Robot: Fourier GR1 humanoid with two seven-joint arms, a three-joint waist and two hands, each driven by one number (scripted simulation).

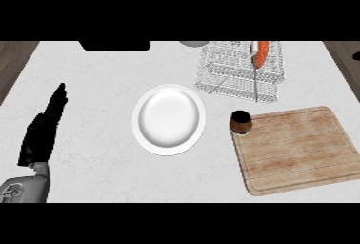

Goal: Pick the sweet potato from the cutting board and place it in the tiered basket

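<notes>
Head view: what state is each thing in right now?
sweet potato: lying in the tiered basket, off the board
tiered basket: upright, holding the sweet potato
cutting board: flat, the dark jar on its corner
plate: bare
dark jar: upright at the board's corner
left hand: open, resting

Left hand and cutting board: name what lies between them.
In the head view, the white plate lies between the left hand and the cutting board.
</notes>
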